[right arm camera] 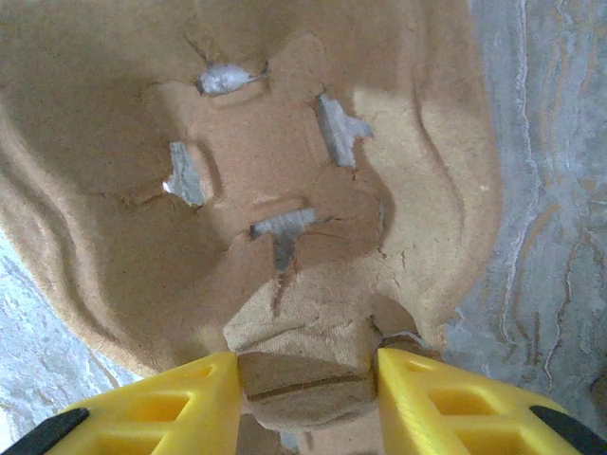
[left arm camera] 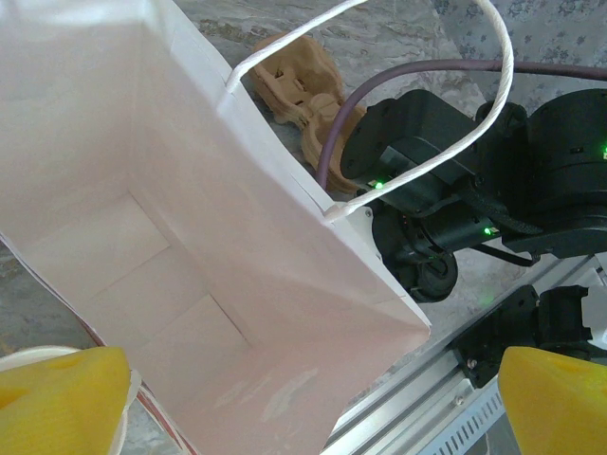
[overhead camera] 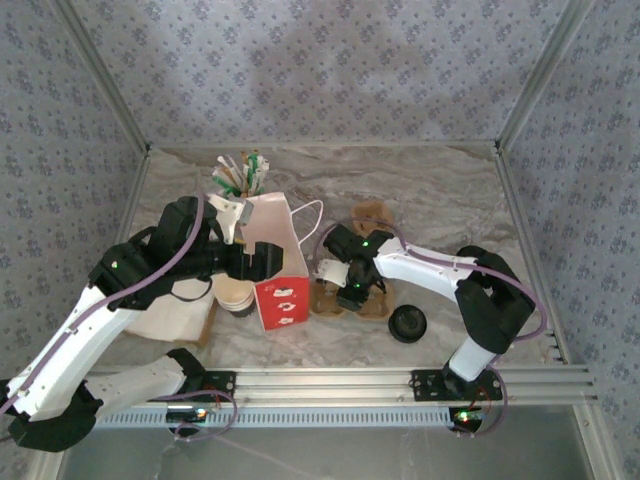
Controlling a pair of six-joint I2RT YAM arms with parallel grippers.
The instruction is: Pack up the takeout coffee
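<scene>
right gripper [right arm camera: 308,379] is pinched down on the raised middle bridge of the pulp cup carrier [right arm camera: 285,190], which sits flat on the marble table [right arm camera: 560,190] just right of the paper bag [overhead camera: 280,270]. left gripper [left arm camera: 308,403] is spread wide at the bag's open mouth

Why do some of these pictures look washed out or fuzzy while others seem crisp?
Top external view: even, soft light, sharp, only faint shadows. Left wrist view: the inside of the white bag is glaringly bright, and the yellow jaws in the bottom corners are blurred. Right wrist view: the brown cup carrier sits very close, slightly soft, shaded at upper left.
</scene>
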